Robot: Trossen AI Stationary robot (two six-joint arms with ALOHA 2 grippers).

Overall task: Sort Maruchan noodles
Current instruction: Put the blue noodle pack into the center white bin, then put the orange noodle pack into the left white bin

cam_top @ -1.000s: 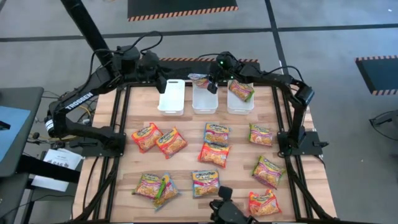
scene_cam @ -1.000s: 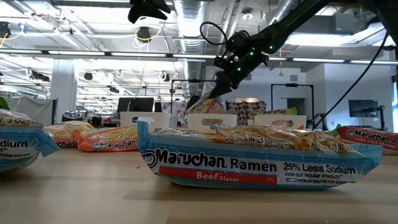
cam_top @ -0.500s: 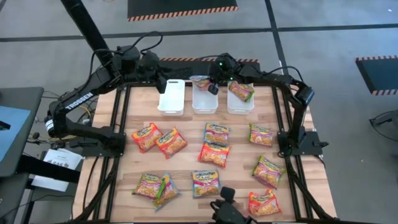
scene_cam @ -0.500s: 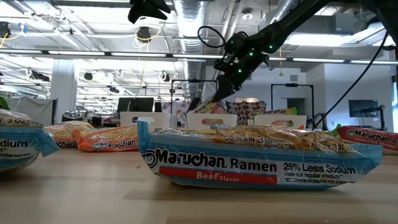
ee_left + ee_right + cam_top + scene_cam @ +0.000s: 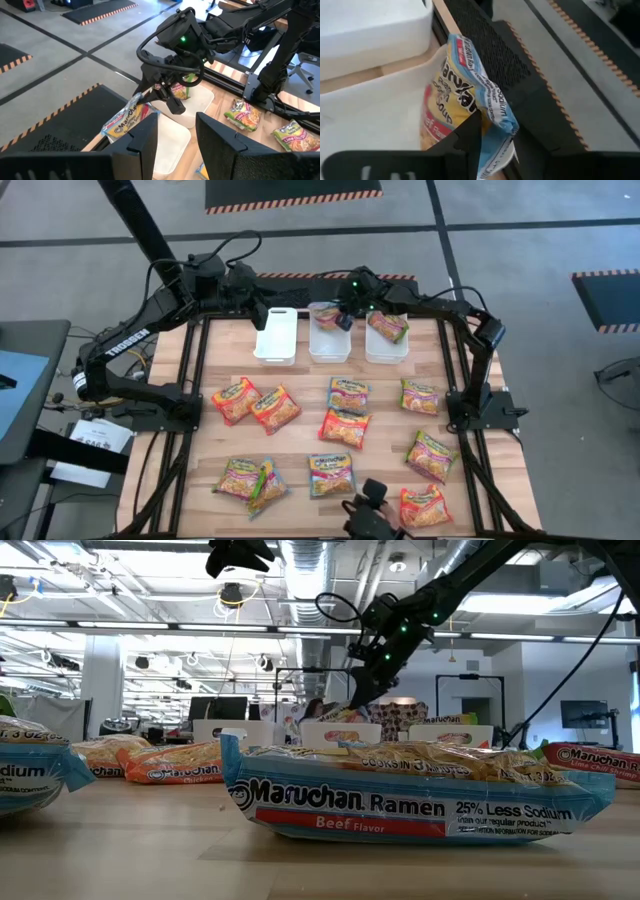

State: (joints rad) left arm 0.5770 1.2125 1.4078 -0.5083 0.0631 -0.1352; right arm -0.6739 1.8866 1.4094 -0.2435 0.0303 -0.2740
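Pale wooden slat table [image 5: 380, 450] in a black frame, on a grey floor with hazard-striped black mats; beyond, at table level, an open hall of white beams, ducts and ceiling lights.

Nearest in the low view, a shiny blue-edged plastic ramen packet [image 5: 415, 798] lying flat, reading "Maruchan Ramen", "Beef Flavor", "25% Less Sodium". Beside it, orange packets [image 5: 160, 762] also marked Maruchan. About a dozen such packets [image 5: 343, 427] scattered flat over the table's near and middle parts.

At the far edge, three white rectangular plastic bins in a row: left bin [image 5: 277, 335], middle bin [image 5: 329, 340], right bin [image 5: 386, 345] with a green-pink packet [image 5: 388, 326] inside.

Right gripper [image 5: 340, 316] above the middle bin's far end, fingers apart, a blue-and-yellow packet [image 5: 467, 92] tilted on edge just ahead of the fingertips, leaning on the bin's far rim; whether touching, cannot tell. Letters "sodium" legible.

Left gripper [image 5: 172, 135] hovering near the left bin, fingers parted, holding nothing.
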